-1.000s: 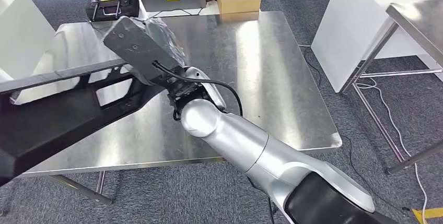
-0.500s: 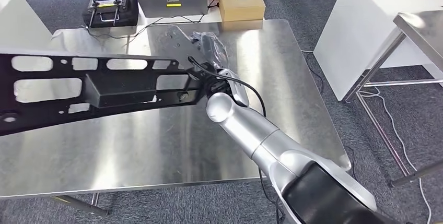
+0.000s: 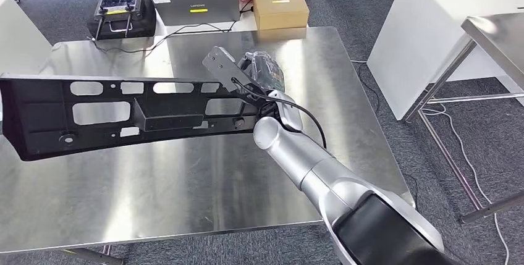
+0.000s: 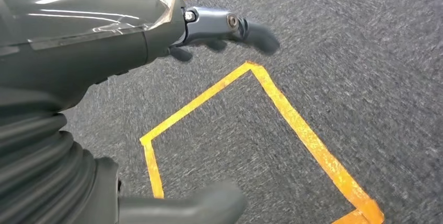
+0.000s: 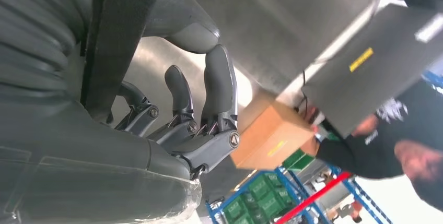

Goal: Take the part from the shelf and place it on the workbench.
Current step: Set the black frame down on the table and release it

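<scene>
A: Where was the part?

B: A long black perforated bracket, held out roughly level above the workbench, with its far end reaching past the bench's left side. Whether any of it touched the steel could not be told. The right hand grasped it at one end only; in the right wrist view the fingers curled around a dark edge of the part.

A: Risk from here?

B: Judged: leverage. With the hold at one end, the free end could droop or twist in the fingers and strike the bench edge. Released while it overhung, it might tip off the left side. The laptop, cardboard box and black case stood at the back, well apart, so a swing there seemed unlikely.

A: Arm pose?

B: Right arm stretched forward across the bench. Left hand hung over carpet with yellow tape, slack, fingers apart, holding nothing.
</scene>
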